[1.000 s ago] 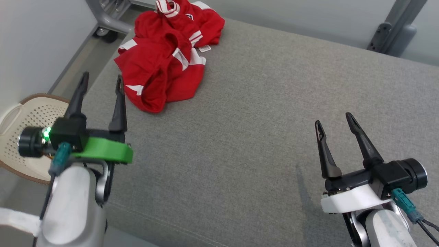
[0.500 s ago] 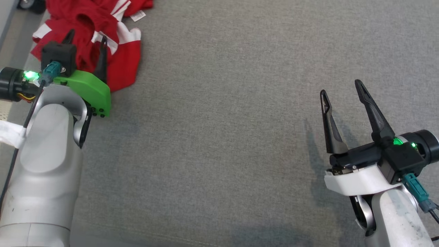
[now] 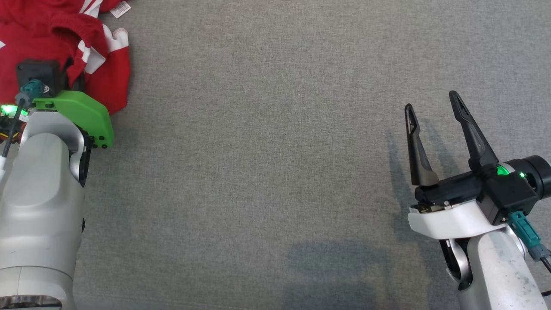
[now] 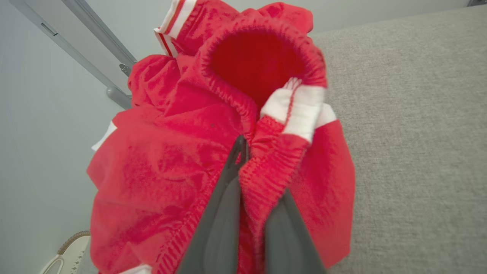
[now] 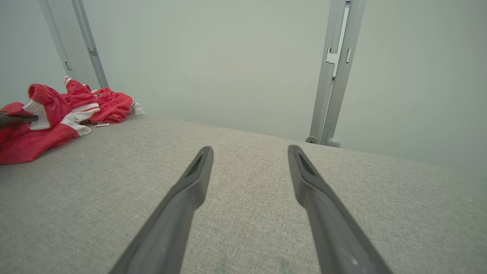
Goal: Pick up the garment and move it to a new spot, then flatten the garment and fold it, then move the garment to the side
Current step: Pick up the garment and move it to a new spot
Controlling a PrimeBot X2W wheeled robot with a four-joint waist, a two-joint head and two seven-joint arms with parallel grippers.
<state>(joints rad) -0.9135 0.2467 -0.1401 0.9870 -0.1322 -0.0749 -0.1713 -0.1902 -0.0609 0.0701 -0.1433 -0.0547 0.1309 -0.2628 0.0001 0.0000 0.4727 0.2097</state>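
Crumpled red garment (image 3: 43, 38) with white stripes sits bunched at the far left of the grey fabric surface (image 3: 275, 150). The left gripper (image 4: 243, 146) is clamped tight on a gathered hem fold of it. The right gripper (image 3: 431, 100) is spread wide, holding nothing, over bare surface well apart from the garment.

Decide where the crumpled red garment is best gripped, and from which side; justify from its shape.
Probably the ribbed elastic hem of the red garment, beside the white band, from the robot's near side. That ridge stands up, thick and gathered, so it pinches cleanly; the left gripper is shut on it.
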